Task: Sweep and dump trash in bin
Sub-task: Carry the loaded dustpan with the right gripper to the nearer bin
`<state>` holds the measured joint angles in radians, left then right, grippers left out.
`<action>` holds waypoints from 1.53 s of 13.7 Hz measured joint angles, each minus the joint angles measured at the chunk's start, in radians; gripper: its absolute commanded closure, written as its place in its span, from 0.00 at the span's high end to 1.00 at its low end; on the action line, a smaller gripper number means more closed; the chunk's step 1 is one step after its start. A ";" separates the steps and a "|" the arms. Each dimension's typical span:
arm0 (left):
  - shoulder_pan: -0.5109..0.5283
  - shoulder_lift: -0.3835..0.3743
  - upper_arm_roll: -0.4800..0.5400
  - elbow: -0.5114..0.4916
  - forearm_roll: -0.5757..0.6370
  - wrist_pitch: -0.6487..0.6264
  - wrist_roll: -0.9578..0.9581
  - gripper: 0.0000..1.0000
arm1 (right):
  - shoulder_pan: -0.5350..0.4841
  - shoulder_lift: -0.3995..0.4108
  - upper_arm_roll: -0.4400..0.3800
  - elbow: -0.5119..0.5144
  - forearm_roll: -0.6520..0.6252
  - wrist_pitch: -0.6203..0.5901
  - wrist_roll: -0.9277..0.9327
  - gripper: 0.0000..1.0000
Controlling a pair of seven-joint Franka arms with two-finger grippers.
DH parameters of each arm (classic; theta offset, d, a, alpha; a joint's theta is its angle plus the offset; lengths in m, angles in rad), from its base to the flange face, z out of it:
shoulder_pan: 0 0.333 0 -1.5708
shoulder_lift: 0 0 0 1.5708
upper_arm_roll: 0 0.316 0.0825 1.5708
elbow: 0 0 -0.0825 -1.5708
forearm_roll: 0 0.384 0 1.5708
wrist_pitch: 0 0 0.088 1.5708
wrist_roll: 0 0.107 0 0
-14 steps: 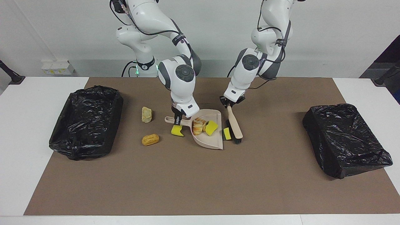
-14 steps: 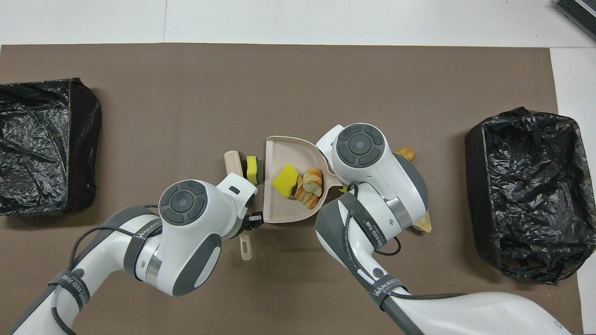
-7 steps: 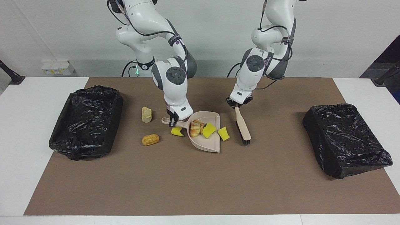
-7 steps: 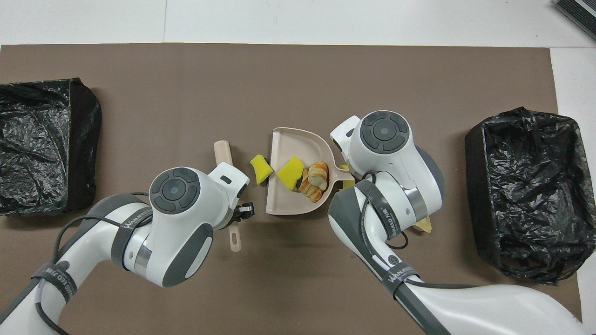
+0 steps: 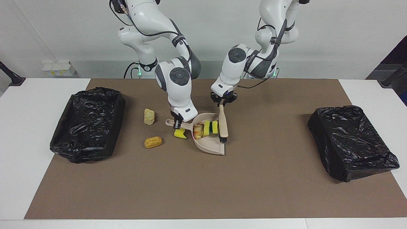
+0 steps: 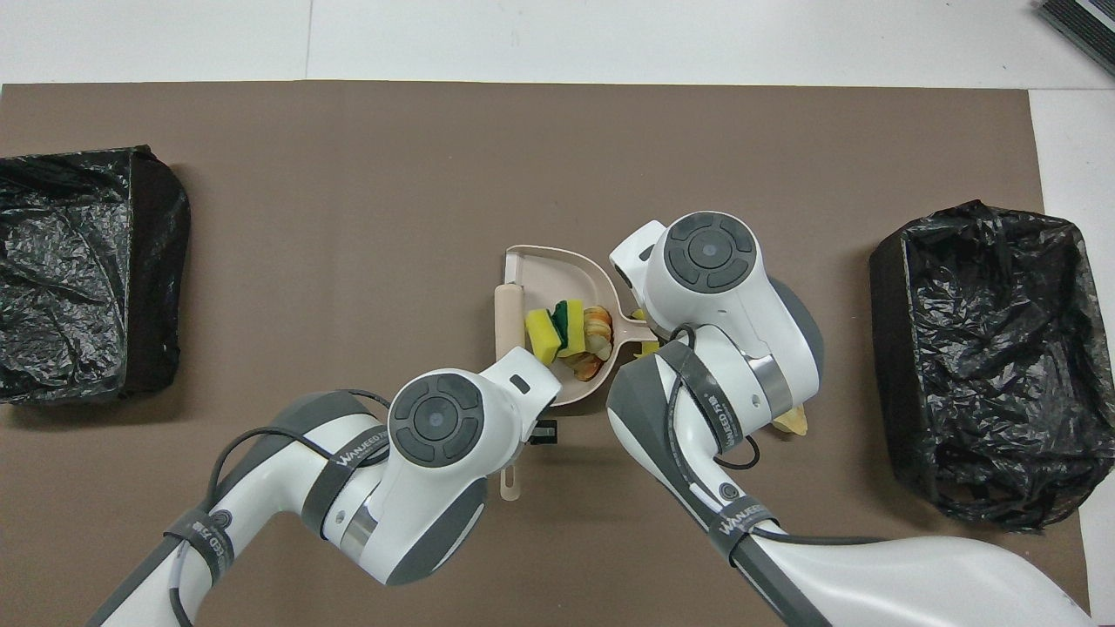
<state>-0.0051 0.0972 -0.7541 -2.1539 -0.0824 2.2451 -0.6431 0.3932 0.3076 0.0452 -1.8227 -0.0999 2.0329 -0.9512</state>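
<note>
1. Facing view: two yellow sponge chunks [image 5: 211,127] and a croissant [image 5: 198,130] lie inside the beige dustpan [image 5: 210,145], pressed together near its middle.
2. Another yellow sponge chunk [image 5: 181,134] sits on the brown mat [image 5: 203,187] under the dustpan's handle, toward the right arm's end of the table.
3. A bread roll [image 5: 153,142] and a pale crumbly lump [image 5: 148,116] lie on the mat between the dustpan and the open black-lined bin [image 5: 87,124] at the right arm's end; the lump is nearer to the robots than the roll.
4. The right gripper [image 5: 176,122] is clamped on the dustpan's handle.
5. The left gripper [image 5: 223,101] is closed on the handle of the brush [image 5: 223,124], whose black bristles rest at the dustpan's open edge, right beside the sponge chunks.
6. Overhead, the brush [image 6: 508,305] lies across the dustpan's mouth.
7. A second black-bagged bin [image 5: 351,141] stands at the left arm's end, well apart from the trash.
</note>
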 measured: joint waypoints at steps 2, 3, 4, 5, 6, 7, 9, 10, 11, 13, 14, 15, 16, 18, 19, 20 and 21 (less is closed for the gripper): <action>-0.013 -0.002 -0.001 0.040 -0.016 -0.028 -0.002 0.00 | 0.000 0.000 0.000 0.000 0.000 0.000 0.000 0.00; -0.015 -0.003 -0.001 0.055 -0.018 -0.043 -0.002 0.00 | 0.000 -0.001 0.000 0.000 0.000 0.000 0.000 0.00; -0.015 -0.004 0.001 0.060 -0.019 -0.055 -0.002 0.00 | -0.001 -0.001 -0.001 0.000 0.000 0.000 0.000 0.00; -0.013 -0.004 0.007 0.060 -0.019 -0.066 -0.003 0.00 | -0.003 -0.001 -0.001 0.000 0.000 0.000 0.000 0.00; -0.003 -0.003 0.016 0.059 -0.019 -0.073 -0.004 0.00 | -0.006 -0.001 -0.001 0.000 0.000 0.000 0.000 0.00; 0.017 -0.003 0.022 0.057 -0.019 -0.081 -0.004 0.00 | -0.007 -0.001 -0.001 0.000 0.000 0.000 0.000 0.00; 0.062 0.002 0.027 0.050 -0.019 -0.090 -0.003 0.00 | -0.008 -0.001 -0.002 0.000 0.000 0.000 0.000 0.00; 0.078 0.006 0.028 0.048 -0.019 -0.100 -0.002 0.00 | -0.008 -0.001 -0.002 0.000 0.000 0.000 0.000 0.00; 0.089 0.009 0.028 0.048 -0.019 -0.118 -0.002 0.00 | -0.009 -0.001 -0.002 0.000 0.000 0.000 0.000 0.00; 0.103 0.009 0.029 0.048 -0.017 -0.158 -0.002 0.00 | -0.012 -0.001 -0.002 0.001 0.007 0.000 -0.001 0.00; 0.108 0.009 0.031 0.048 -0.014 -0.169 -0.002 0.00 | -0.021 -0.002 -0.002 0.002 0.028 0.001 -0.015 0.00; 0.115 0.008 0.031 0.049 -0.012 -0.178 -0.002 0.00 | -0.036 -0.006 -0.003 0.004 0.066 0.001 -0.051 0.00; 0.123 0.008 0.032 0.051 -0.010 -0.189 -0.002 0.00 | -0.056 -0.011 -0.003 0.008 0.112 0.002 -0.097 0.00; 0.141 0.003 0.034 0.060 0.016 -0.228 -0.002 0.00 | -0.109 -0.030 -0.004 0.020 0.202 0.002 -0.188 0.00; 0.152 -0.003 0.035 0.069 0.028 -0.254 -0.002 0.00 | -0.131 -0.044 -0.006 0.028 0.236 0.000 -0.226 0.00; 0.160 -0.010 0.036 0.083 0.032 -0.279 -0.002 0.00 | -0.147 -0.063 -0.007 0.036 0.252 -0.012 -0.245 0.00; 0.164 -0.015 0.036 0.094 0.035 -0.294 -0.002 0.00 | -0.161 -0.085 -0.008 0.042 0.255 -0.034 -0.248 0.00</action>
<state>0.1591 0.0827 -0.7186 -2.0602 -0.0476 1.9509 -0.6454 0.2325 0.2228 0.0375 -1.7808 0.1548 1.9988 -1.1993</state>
